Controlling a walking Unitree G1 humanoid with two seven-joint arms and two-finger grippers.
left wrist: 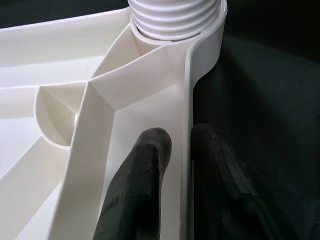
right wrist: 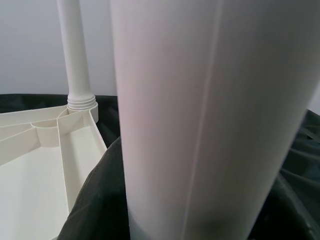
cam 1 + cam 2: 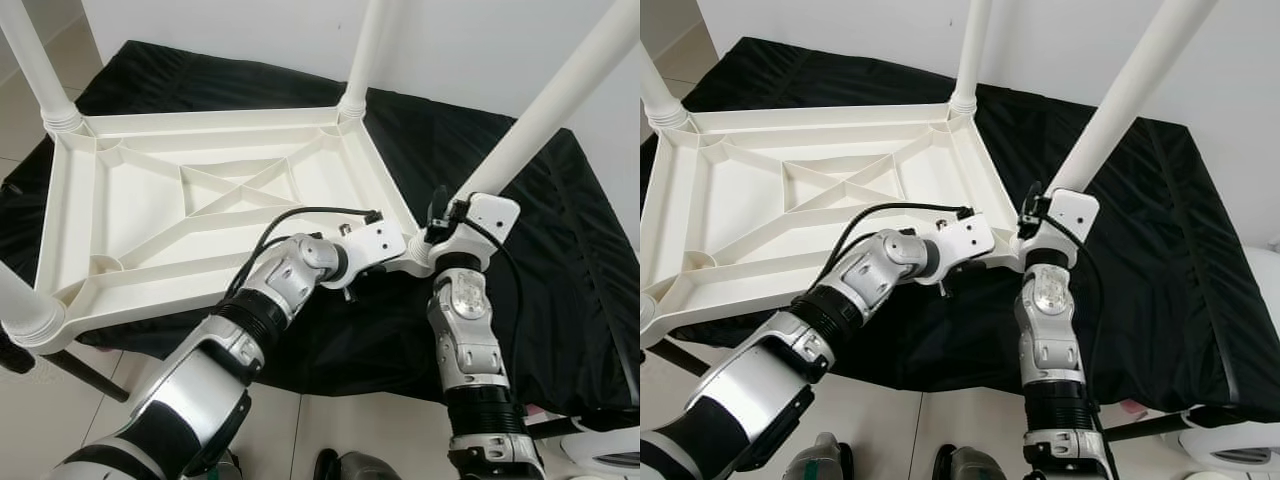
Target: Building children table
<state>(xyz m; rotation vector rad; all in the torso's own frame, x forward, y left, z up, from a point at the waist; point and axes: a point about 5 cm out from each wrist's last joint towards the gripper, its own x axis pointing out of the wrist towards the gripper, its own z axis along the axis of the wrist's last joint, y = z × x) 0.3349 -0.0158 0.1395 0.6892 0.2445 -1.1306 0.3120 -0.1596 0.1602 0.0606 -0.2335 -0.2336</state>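
Note:
The white plastic table [image 3: 150,215] lies upside down on a black cloth [image 3: 570,270], ribbed underside up. Its legs stand at the corners: far left [image 3: 35,60], far right [image 3: 365,50], near left [image 3: 20,300] and near right [image 3: 545,105]. My left gripper [image 1: 182,137] is shut on the table's rim [image 1: 187,90] just short of the near right corner. One black finger [image 1: 140,175] is inside the rim wall, the other outside. My right gripper [image 3: 445,215] is against the base of the near right leg [image 2: 200,115], which looms very close in the right wrist view.
The cloth covers a low platform that ends near my body, with pale floor tiles [image 3: 340,430] below. A white wall [image 3: 450,40] rises behind the table. A white rounded object [image 3: 600,450] sits at the lower right and a dark bar [image 3: 85,375] at the lower left.

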